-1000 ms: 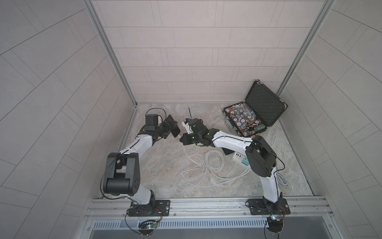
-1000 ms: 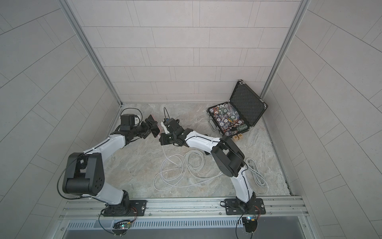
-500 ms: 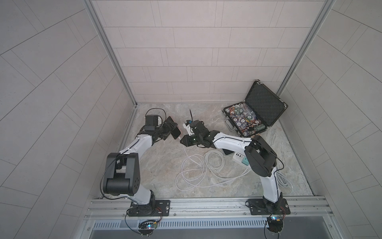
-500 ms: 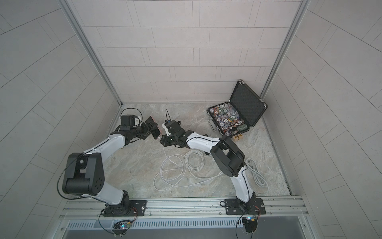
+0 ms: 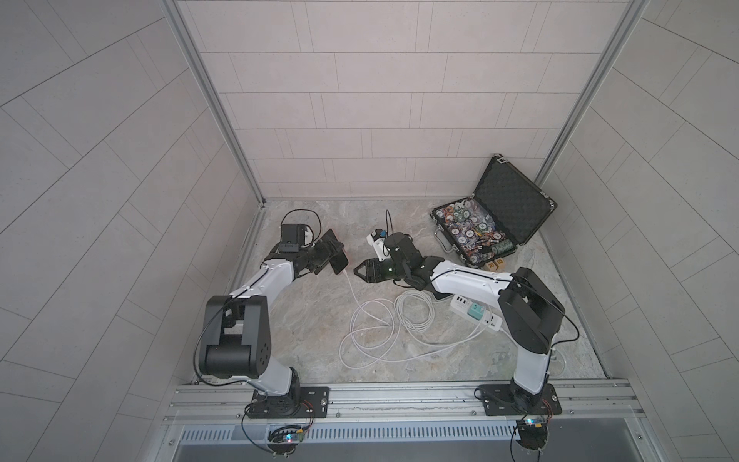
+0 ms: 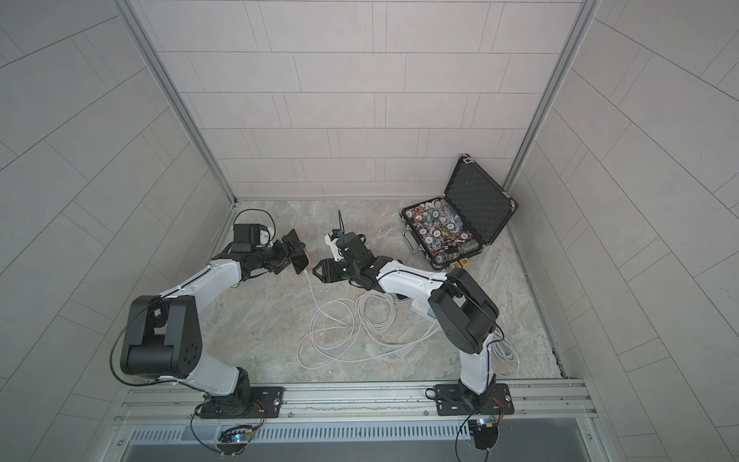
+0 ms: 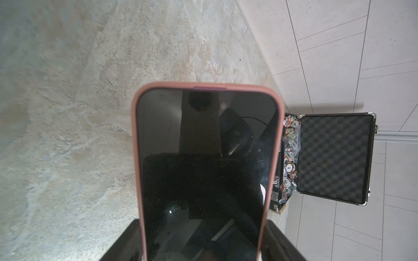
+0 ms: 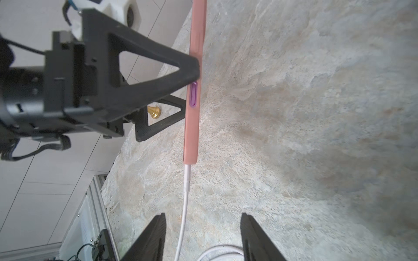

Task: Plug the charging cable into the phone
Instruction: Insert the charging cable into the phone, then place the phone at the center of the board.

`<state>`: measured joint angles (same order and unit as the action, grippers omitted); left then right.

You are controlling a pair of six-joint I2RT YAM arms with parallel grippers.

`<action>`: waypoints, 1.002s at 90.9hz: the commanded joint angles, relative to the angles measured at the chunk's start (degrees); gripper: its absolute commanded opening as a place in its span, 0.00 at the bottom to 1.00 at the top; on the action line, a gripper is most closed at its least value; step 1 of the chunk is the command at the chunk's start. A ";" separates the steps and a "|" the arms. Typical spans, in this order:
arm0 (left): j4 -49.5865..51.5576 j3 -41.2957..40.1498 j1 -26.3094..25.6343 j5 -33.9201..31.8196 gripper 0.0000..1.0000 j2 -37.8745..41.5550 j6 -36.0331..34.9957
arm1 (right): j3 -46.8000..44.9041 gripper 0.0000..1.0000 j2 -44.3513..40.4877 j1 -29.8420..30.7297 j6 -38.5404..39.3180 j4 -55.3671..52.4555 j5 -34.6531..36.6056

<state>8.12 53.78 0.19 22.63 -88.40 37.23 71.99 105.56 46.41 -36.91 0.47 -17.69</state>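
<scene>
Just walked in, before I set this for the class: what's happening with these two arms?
The left gripper holds the phone on edge. The white plug of the charging cable sits in the phone's end, so the plugging looks done. The right gripper is open, jaws either side of the cable without touching it; the rest of the cable lies looped on the table.

In a top view, the left gripper [image 6: 288,251] is holding the phone [image 6: 302,263] off the stone-patterned floor [image 6: 260,320], its dark screen facing the left wrist camera, and the right gripper [image 6: 318,274] is hovering just beside the phone's lower end. The charging cable [image 6: 313,296] is running from that lower end down into loose white loops on the floor. An open black case [image 6: 480,204] of poker chips is sitting near the back right corner.
</scene>
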 commanded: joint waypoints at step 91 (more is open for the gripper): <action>40.26 26.52 0.89 -21.71 0.27 -13.87 -42.98 | -11.61 0.66 -26.82 -0.14 13.76 -17.17 34.26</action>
<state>45.43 76.97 0.43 5.15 -97.69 -2.37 61.58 80.47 46.48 -24.40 -14.46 12.47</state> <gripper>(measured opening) 0.754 0.659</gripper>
